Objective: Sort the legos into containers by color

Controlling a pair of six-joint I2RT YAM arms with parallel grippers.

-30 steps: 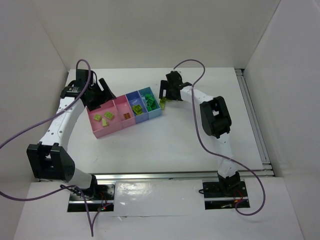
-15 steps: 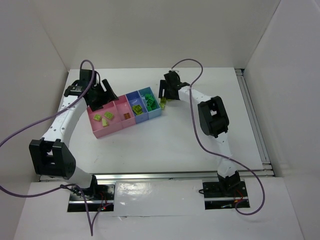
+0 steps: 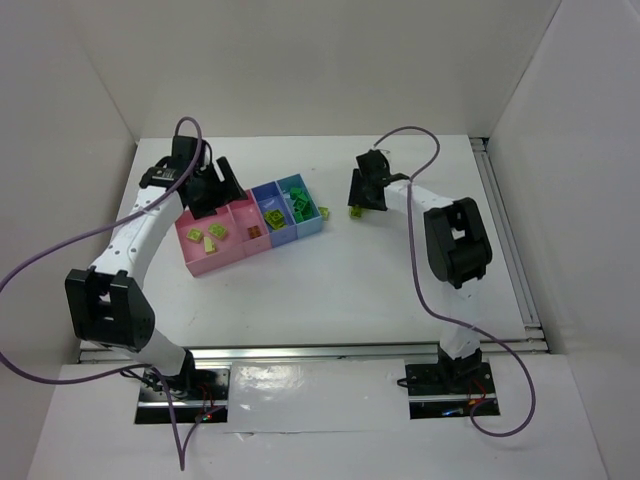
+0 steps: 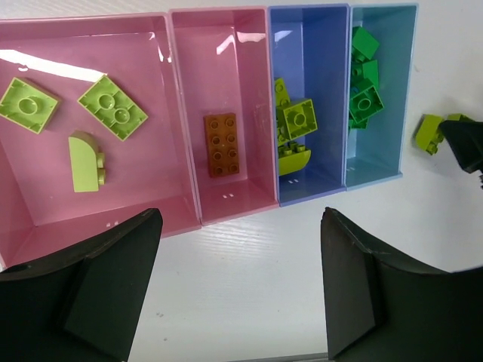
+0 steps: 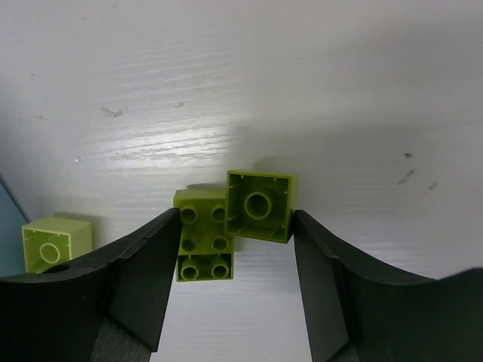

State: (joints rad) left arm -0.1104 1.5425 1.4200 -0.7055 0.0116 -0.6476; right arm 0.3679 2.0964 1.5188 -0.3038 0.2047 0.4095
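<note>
- Right gripper [image 5: 235, 215] was partly closed. Its fingers [image 5: 143, 286] sat against the outer sides of a yellow-green pair [image 5: 204, 243] of legos.
- The pair lay side by side on the table [image 3: 330, 290], one brick studs up and the other hollow side up.
- A loose yellow-green brick [image 5: 51, 245] lay outside the jaws, on the container side, just beside the light-blue bin's outer wall.
- Left gripper [image 4: 238, 294] was spread wide and held nothing. It hovered over the containers [image 4: 170, 90].
- The containers stood as one slanted row of four joined bins, left of the table's centre.
- The end pink bin held three yellow-green bricks [image 4: 112, 108].
- The second pink bin held one brown brick [image 4: 223, 143].
- The darker blue bin held yellow-green bricks [image 4: 298, 121].
- The light-blue bin held dark green bricks [image 4: 364, 94].
- Bare table surface ran from the row's front wall to the near rail [image 3: 330, 350].
- To the right of the right gripper, bare surface extended to the side rail [image 3: 505, 230].
- White walls [image 3: 60, 150] closed off the left, back and right edges.
</note>
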